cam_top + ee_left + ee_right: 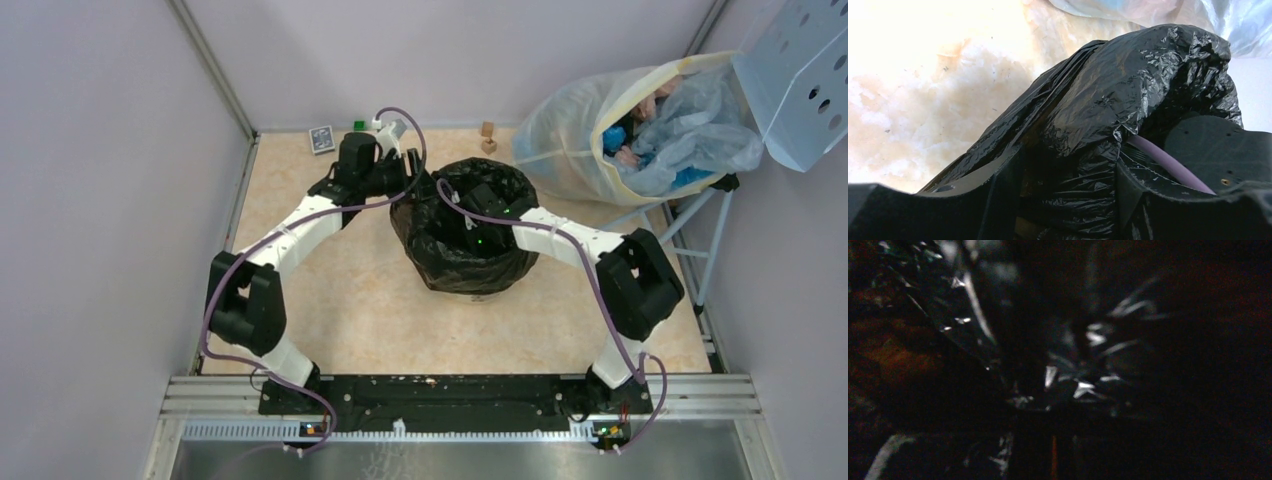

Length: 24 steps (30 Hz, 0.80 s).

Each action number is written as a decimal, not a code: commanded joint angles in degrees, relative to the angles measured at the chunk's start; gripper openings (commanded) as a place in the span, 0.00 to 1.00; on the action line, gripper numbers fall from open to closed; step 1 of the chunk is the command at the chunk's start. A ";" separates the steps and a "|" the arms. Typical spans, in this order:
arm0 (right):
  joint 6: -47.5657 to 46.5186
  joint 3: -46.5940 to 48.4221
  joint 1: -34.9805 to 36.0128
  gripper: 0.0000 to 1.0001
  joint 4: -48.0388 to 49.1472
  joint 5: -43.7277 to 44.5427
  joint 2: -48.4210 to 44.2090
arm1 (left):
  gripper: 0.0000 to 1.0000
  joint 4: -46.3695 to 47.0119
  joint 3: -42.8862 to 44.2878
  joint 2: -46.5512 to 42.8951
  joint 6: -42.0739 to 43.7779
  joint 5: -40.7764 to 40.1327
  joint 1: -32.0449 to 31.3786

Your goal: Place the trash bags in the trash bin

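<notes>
The trash bin (468, 291) stands upright in the middle of the desk (350, 300), mouth up. It is almost wholly cloaked by a black trash bag (450, 262) draped down over it. The left pincer (413, 178) sits at the far-left rim, jaws apart with glossy film between them. The right pincer (472, 212) dips into the mouth, where it's too dark to tell its grip. A translucent sack (600, 130) leans at far right.

Right gripper (476, 222) — hidden inside trash bin (422, 252)
</notes>
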 commanded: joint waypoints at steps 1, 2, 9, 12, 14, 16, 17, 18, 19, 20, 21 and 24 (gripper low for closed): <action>0.61 -0.74 -1.03 0.00 3.02 -2.83 1.97 | 0.63 3.39 -0.29 0.81 -0.49 3.28 0.88; 0.51 -0.74 -1.17 0.00 3.07 -3.12 2.48 | 0.64 3.58 -0.41 0.48 -0.57 3.43 0.93; 0.19 -1.72 -1.54 0.00 4.56 -4.62 5.17 | 0.73 4.55 -1.16 -3.12 -1.95 5.00 1.41; 0.46 -2.56 -1.54 0.00 5.31 -4.77 5.19 | 0.83 3.21 -0.49 -4.92 -1.97 6.22 1.74; 0.57 -3.05 -1.54 0.00 5.61 -4.84 5.08 | 0.89 1.59 0.50 -6.21 -0.89 6.92 1.85; 0.56 -3.53 -1.61 0.00 5.79 -4.98 4.88 | 0.94 -1.15 2.30 -7.38 -0.05 6.21 2.06; 0.58 -3.81 -1.55 0.00 5.97 -5.18 4.54 | 0.96 -2.63 3.01 -7.99 0.27 5.69 2.25; 0.63 -4.18 -1.54 0.00 6.24 -5.26 4.17 | 0.97 -3.86 3.65 -8.61 0.62 5.07 2.44; 0.69 -4.57 -1.54 0.00 6.43 -5.42 3.67 | 0.98 -5.35 4.26 -9.22 0.97 4.47 2.72; 0.80 -4.95 -1.54 0.00 6.62 -5.39 3.08 | 0.98 -7.07 4.76 -9.92 1.25 3.49 3.04; 1.07 -5.31 -1.59 0.00 6.69 -5.30 2.56 | 0.98 -8.23 5.07 -10.57 1.40 2.45 3.34; 1.35 -5.69 -1.58 0.02 6.37 -4.67 1.42 | 0.99 -10.27 5.19 -12.55 1.60 0.94 4.88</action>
